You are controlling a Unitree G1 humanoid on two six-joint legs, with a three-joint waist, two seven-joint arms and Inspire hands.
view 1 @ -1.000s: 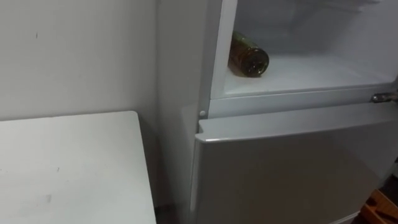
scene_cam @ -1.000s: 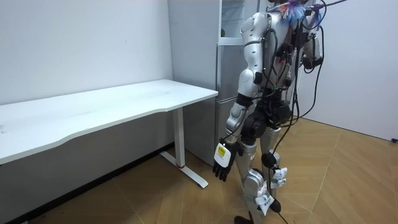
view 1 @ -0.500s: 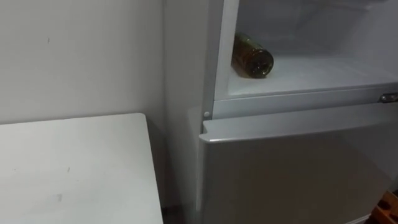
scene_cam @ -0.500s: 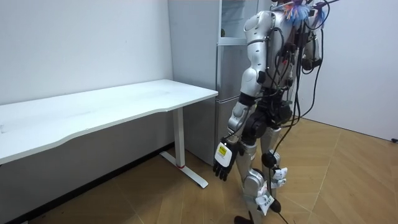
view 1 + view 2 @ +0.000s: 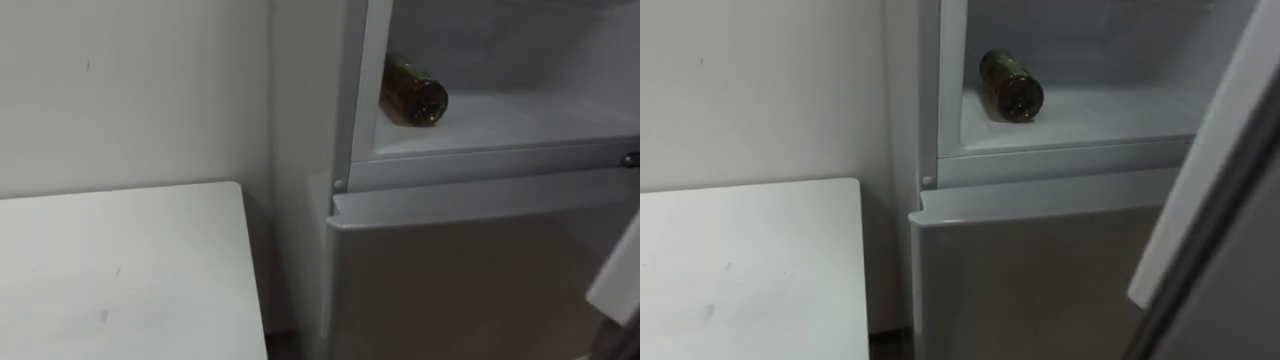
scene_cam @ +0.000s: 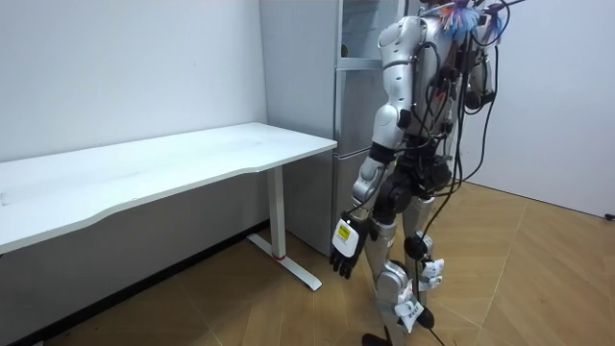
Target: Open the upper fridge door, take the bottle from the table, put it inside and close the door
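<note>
We found the one bottle (image 5: 413,92) already inside the upper compartment (image 5: 500,125) of the fridge (image 6: 351,125). It lay on its side on the white shelf, close to the left wall, with a round end turned toward us. Laid flat like that it could not topple, though we judged it free to roll. The upper door (image 5: 1210,190) stood partly open, its edge cutting in at the right of both eye views, and we judged that closing it was all the task lacked. The lower doors were shut, so we counted three doors on the one fridge, one open and two closed. Just beside the fridge stood one white table (image 5: 120,270), its corner near the fridge's side wall. In the room view we stood right before the fridge. Our left hand (image 6: 346,252) hung low by the thigh, fingers loose and holding nothing, idle, we supposed, because the bottle needed no further carrying.
</note>
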